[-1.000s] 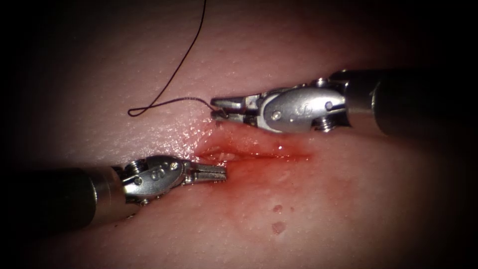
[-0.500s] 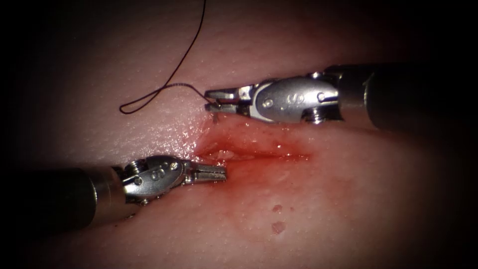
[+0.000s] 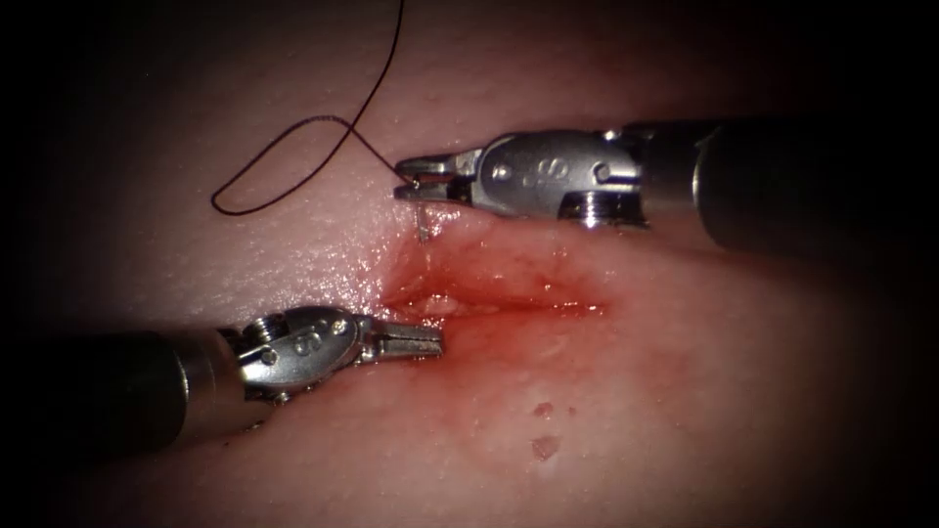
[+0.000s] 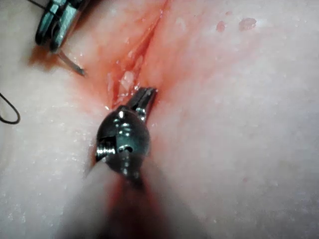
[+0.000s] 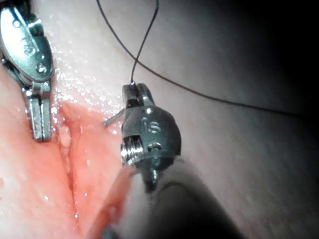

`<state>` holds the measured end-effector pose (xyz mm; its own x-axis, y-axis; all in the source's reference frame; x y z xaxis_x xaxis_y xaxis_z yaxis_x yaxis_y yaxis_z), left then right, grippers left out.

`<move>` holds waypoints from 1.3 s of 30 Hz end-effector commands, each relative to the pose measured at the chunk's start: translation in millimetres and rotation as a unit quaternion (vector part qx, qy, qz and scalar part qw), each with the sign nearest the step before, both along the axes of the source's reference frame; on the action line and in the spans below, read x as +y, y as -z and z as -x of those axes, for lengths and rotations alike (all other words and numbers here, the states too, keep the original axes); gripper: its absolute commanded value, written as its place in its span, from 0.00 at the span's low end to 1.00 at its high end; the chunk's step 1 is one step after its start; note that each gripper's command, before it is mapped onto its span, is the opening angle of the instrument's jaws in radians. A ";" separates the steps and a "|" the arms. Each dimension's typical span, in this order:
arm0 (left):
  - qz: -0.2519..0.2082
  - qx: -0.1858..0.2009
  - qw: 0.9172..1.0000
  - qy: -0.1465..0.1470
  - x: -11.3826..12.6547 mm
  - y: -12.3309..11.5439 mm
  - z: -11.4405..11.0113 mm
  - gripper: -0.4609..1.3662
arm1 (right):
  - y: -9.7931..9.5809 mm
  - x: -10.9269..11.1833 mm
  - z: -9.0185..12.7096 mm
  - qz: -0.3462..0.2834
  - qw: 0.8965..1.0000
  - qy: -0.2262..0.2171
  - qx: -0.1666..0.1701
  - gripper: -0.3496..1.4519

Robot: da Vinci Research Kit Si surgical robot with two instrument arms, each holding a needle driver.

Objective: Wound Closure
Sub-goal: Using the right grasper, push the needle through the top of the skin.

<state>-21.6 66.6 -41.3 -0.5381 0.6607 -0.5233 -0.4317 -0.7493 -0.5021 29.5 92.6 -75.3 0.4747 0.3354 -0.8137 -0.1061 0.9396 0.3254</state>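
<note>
Endoscope view: your right tool [image 3: 409, 183] grips the needle [image 3: 421, 223] by its thread [image 3: 293, 156] end above the cut [image 3: 489, 303]; your left tool [image 3: 430, 339] rests closed, empty.

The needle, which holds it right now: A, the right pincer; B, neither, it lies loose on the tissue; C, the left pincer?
A: the right pincer grips the needle at its thread end, tip pointing down at the tissue; the left pincer holds nothing.
</note>
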 end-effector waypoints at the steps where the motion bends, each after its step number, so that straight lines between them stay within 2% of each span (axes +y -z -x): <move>1: -0.002 -0.002 1.000 -0.002 0.0 0.1 -0.1 0.06 | -0.1 -0.2 -0.2 -0.019 1.000 0.001 0.004 0.00; 4: 0.000 -0.001 1.000 -0.001 0.0 0.1 -0.2 0.06 | -0.3 -0.4 -0.3 -0.064 0.998 0.007 -0.011 0.00; 9: 0.006 0.004 1.000 0.004 -0.1 0.1 -0.7 0.06 | -0.8 -0.5 -0.2 -0.130 0.991 0.000 -0.008 0.00; 12: 0.009 0.010 1.000 0.009 -0.3 -0.1 -1.2 0.06 | -1.3 -0.6 0.0 -0.182 0.983 -0.006 0.005 0.00; 16: 0.010 0.016 1.000 0.010 -0.5 -0.4 -1.7 0.06 | -2.0 -1.1 0.1 -0.227 0.974 -0.002 -0.004 0.00; 22: 0.011 0.024 1.000 0.013 -0.8 -0.5 -2.6 0.06 | -3.8 -2.9 0.2 -0.310 0.950 0.017 -0.014 0.00; 27: 0.012 0.026 0.999 0.015 -0.7 -0.5 -2.8 0.06 | -4.5 -4.1 0.5 -0.350 0.936 0.031 -0.016 0.00; 32: 0.012 0.028 0.999 0.015 -0.7 -0.6 -2.9 0.06 | -4.3 -5.1 0.8 -0.387 0.921 0.040 -0.009 0.00; 34: 0.012 0.028 0.999 0.015 -0.7 -0.7 -2.9 0.06 | -4.1 -5.2 0.9 -0.385 0.922 0.040 -0.008 0.00; 38: 0.013 0.029 0.999 0.016 -0.7 -0.7 -2.9 0.06 | -3.9 -5.7 1.0 -0.403 0.914 0.046 -0.016 0.00; 39: 0.013 0.029 0.999 0.016 -0.7 -0.7 -3.0 0.06 | -3.9 -6.0 1.1 -0.417 0.907 0.047 -0.016 0.00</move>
